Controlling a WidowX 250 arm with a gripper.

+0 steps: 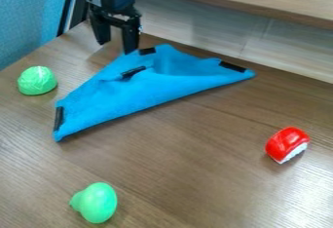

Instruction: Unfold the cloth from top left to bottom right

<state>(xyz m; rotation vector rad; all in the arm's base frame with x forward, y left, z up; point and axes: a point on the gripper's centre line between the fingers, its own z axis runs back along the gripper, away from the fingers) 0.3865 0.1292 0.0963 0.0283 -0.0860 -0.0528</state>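
Note:
The gripper [116,43] hangs at the upper left with its two fingers spread apart and nothing between them. Its right finger is just at the upper-left edge of the blue cloth [146,86]; whether it touches the cloth I cannot tell. The cloth lies folded in a rough triangle, its long straight edge running from the lower left to the right. Black strips mark its corners at left, top and right, and another black strip shows on a raised flap near the upper middle.
A green lettuce-like toy [37,80] sits left of the cloth, and a green pear-shaped toy [96,202] lies near the front. At right is a red and white toy [286,144]. A wooden ledge [260,3] runs behind the table.

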